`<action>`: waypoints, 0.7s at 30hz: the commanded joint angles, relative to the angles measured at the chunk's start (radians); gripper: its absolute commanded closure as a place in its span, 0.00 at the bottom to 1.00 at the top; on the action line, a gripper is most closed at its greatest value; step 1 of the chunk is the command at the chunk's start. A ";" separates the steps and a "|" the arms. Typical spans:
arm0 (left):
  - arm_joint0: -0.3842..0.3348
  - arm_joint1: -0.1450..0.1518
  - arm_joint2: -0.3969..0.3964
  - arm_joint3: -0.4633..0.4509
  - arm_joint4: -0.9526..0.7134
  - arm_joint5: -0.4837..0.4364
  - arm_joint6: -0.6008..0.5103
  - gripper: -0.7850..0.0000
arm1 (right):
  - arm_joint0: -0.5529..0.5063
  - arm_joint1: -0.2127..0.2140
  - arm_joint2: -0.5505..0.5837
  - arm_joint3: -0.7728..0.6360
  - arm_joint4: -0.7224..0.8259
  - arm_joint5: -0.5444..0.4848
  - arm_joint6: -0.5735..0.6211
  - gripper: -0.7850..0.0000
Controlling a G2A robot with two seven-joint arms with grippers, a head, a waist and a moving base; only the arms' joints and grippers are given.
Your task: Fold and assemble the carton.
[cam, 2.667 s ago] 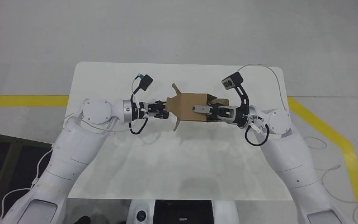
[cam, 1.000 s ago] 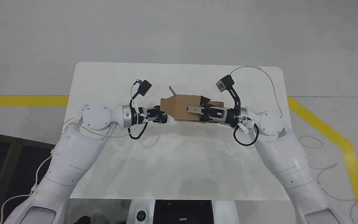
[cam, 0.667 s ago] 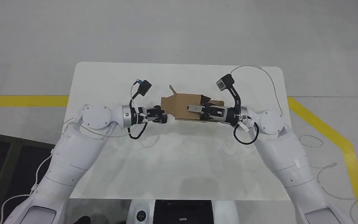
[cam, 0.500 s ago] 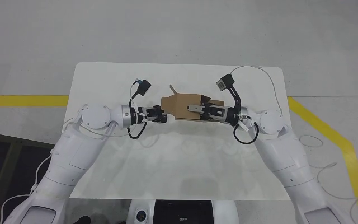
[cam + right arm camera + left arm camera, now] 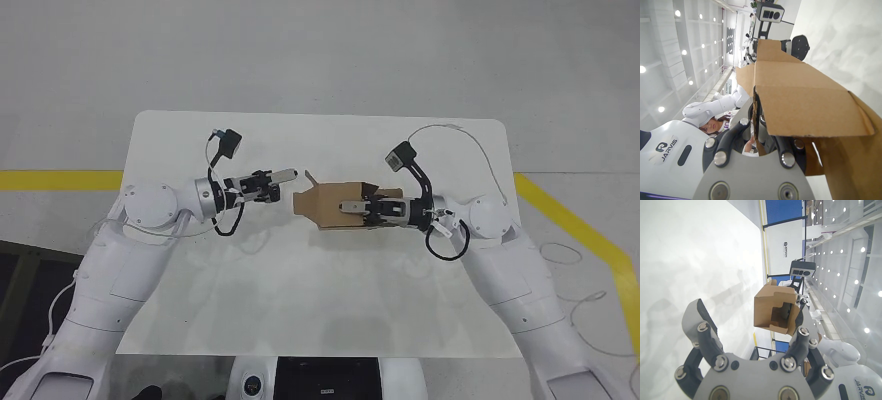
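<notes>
Closest to you, the right gripper (image 5: pixel 755 113) has its jaws nipped tight on one side wall of the carton (image 5: pixel 800 98), a finger on either face. That single pinch is all that carries the box, which lies lengthwise between the arms, over the middle of the desk (image 5: pixel 200 300) and, by my reading, lifted off it. Beyond the carton's far end the left gripper (image 5: pixel 288 175) sits just beside it but apart, jaws spread wide with nothing in them.

Your risk, as I judge it, is that thin-wall hold; if the left gripper presses the end flaps (image 5: pixel 779 308) off centre, the carton may pivot or slip in the right jaws, or the pinched wall may crease; a flap catching on a finger could spring the fold back open.

The left wrist view gives you the end face, stepped flaps around a dark gap; the top view gives instead the clearance between left gripper and carton; the right wrist view gives the pinch itself.
</notes>
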 commanded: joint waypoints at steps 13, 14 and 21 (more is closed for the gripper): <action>-0.021 -0.008 0.051 0.020 0.019 0.032 -0.029 0.00 | 0.042 -0.012 -0.053 0.006 0.025 0.006 0.035 1.00; -0.019 -0.008 0.052 0.019 0.017 0.029 -0.032 0.00 | 0.042 -0.011 -0.048 0.010 0.025 0.002 0.025 1.00; -0.002 -0.005 0.046 -0.001 0.012 0.015 -0.061 0.00 | 0.029 -0.007 -0.021 0.008 0.022 -0.009 -0.026 1.00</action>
